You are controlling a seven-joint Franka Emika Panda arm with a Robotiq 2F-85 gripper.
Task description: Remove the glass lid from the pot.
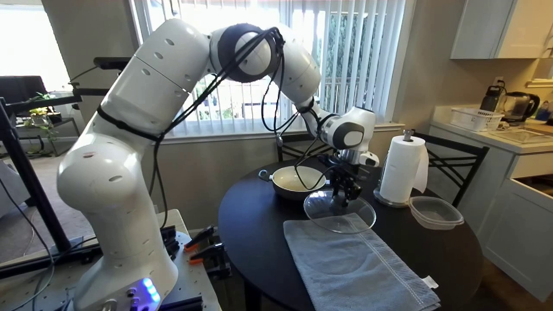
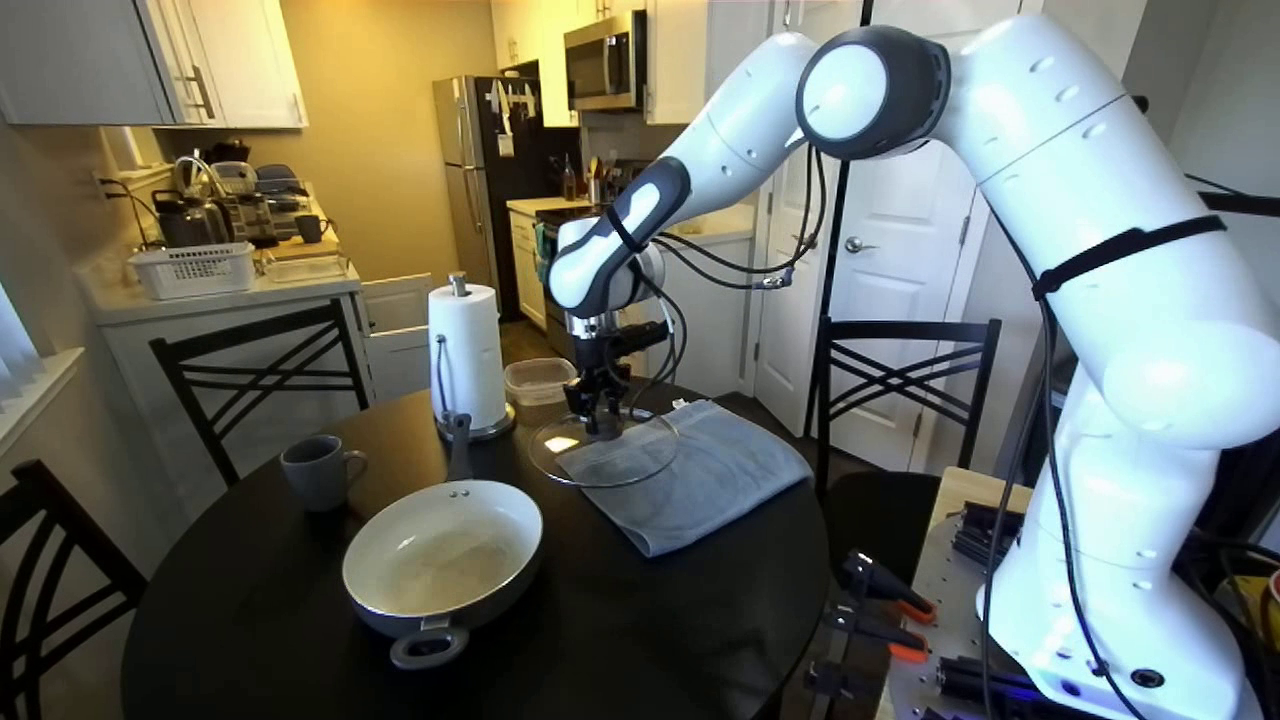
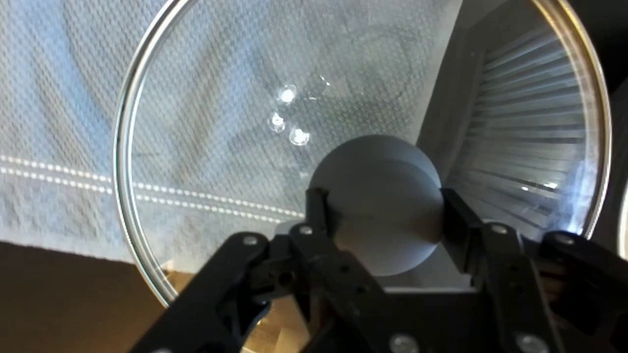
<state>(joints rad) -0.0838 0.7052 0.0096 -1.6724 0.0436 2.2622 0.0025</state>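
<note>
One white robot arm [image 1: 125, 147] is arching over a round dark table [image 1: 255, 229], its far end reaching down in both exterior views. A grey-blue cloth [image 1: 341, 261] is lying across part of the tabletop. The pot [image 2: 445, 560] is standing on the bare wood-dark surface near that cloth — uncovered, its pale inside showing, a straight dark handle [image 2: 459, 450] sticking out at one side and a short loop handle [image 2: 429, 650] at the opposite side. The glass lid [image 1: 339, 222] is being held clear of the pot, over one edge of the cloth; whether its rim is touching the fabric, I cannot tell. A paper-towel roll [image 1: 402, 168] is standing upright farther along, and a clear plastic container [image 1: 435, 218] is sitting just beside it. The black gripper [image 3: 384, 211] is grasping the lid from above. A grey mug [image 2: 320, 472] is standing upright near the table's edge in an exterior view. Smallest of all, the lid's round grey knob [image 3: 378, 196] is filling the gap between the two fingers [image 3: 318, 211] — in the wrist view, bright spots of light are glinting on the glass near it.
</note>
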